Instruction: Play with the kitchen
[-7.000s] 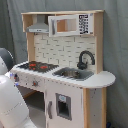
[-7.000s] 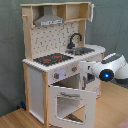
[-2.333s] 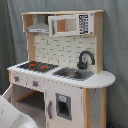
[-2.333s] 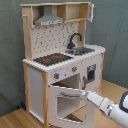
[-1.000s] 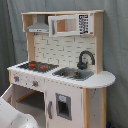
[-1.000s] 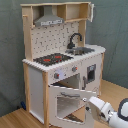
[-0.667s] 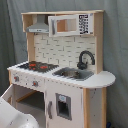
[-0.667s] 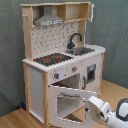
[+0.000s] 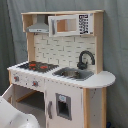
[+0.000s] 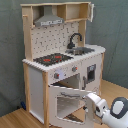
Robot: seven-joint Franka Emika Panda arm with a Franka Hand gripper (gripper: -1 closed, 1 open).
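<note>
Finger state open. White gripper (image 10: 94, 104) sat low at the second exterior view's right, against the right edge of the windowed oven door (image 10: 70, 101), which hung open and tilted outward. Behind stood the tall white and light-wood toy kitchen (image 10: 60, 60) (image 9: 60, 65), hob left of sink there.

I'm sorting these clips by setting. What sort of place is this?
Probably a lab or test room, not a home kitchen: a toy play kitchen stands before a plain grey curtain on a wood floor, with a robot arm at its open oven door.
</note>
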